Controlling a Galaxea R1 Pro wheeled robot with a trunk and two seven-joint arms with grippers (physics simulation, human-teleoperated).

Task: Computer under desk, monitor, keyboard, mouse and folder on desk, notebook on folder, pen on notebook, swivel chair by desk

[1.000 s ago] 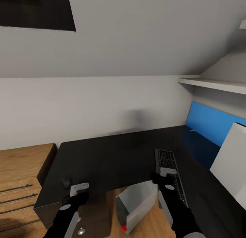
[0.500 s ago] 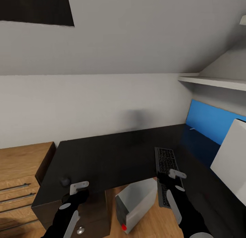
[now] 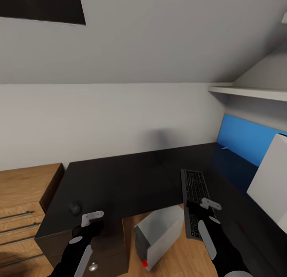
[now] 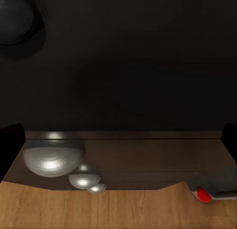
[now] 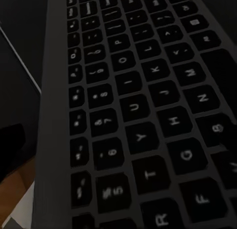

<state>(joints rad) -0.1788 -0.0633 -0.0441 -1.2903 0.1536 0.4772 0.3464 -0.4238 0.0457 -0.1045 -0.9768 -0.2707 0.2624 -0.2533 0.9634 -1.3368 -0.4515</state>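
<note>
The black desk (image 3: 127, 181) spans the head view. On it the keyboard (image 3: 194, 197) lies lengthwise, its near end jutting past the front edge. My right gripper (image 3: 208, 206) hovers just above that near end, open; the keys (image 5: 133, 115) loom very close. The mouse (image 3: 74, 207) sits near the desk's left front corner, and my left gripper (image 3: 92, 217), open and empty, hangs close to its right. From the left wrist I see the mouse (image 4: 17, 17) and the drawer knobs (image 4: 52, 160). The computer (image 3: 157, 237) stands tilted on the floor at the desk's front edge. A thin white pen (image 3: 225, 148) lies far right.
A light wooden drawer chest (image 3: 24, 197) stands left of the desk. A blue wall panel (image 3: 247, 141) and a white shelf (image 3: 251, 93) are at the right, with a large white slab (image 3: 271, 189) leaning there. The ceiling slopes low above the desk.
My right gripper has slid a little right and toward me over the keyboard's near end. The whole picture has shifted slightly as the camera moved. The left arm has stayed put.
</note>
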